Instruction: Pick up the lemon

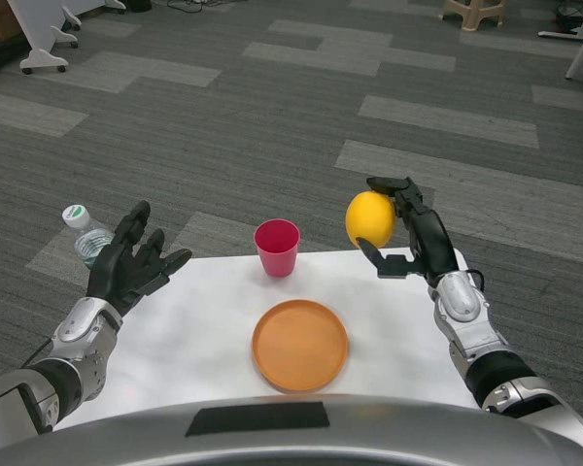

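The yellow lemon (pixel 369 219) is lifted off the table at the far right, above the table's back edge. My right hand (pixel 405 229) grips it from the right side, fingers over its top and thumb under it. My left hand (pixel 131 260) hovers over the table's left edge with its fingers spread, holding nothing.
A pink cup (pixel 277 247) stands upright at the back middle of the white table (pixel 204 330). An orange plate (pixel 300 345) lies in front of it, bare. A clear water bottle (pixel 85 234) with a white cap stands behind my left hand.
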